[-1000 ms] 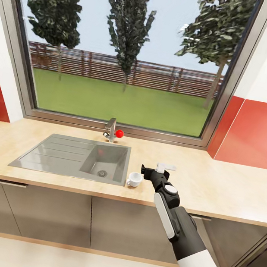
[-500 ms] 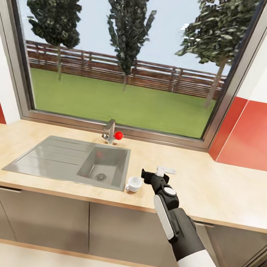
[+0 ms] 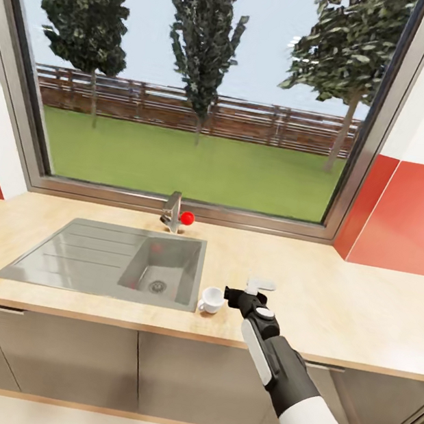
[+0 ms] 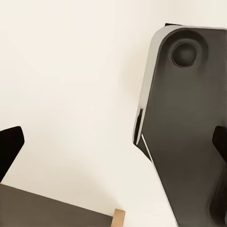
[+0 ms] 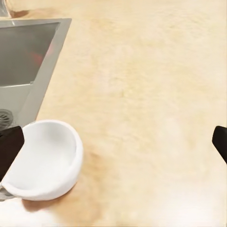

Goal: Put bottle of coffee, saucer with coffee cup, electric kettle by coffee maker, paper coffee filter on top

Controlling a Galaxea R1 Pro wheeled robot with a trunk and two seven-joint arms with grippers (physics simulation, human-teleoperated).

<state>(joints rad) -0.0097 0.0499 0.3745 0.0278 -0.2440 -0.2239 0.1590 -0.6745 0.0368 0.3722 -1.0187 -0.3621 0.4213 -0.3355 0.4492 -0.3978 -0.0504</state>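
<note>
One cup (image 3: pixel 210 300) sits beside the right gripper (image 3: pixel 248 289) (fingers apart, nothing held); the view has edged forward, cup ungrasped.

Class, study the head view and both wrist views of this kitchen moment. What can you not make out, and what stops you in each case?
- Coffee cup: handle side small in the head view; the right wrist view's edge and a dark fingertip cut off part of the cup.
- Right gripper: whether it touches the cup, too small to tell in the head view.
- Left gripper: only dark finger ends at the left wrist view's edges.
- Sink: cropped in the right wrist view.
</note>
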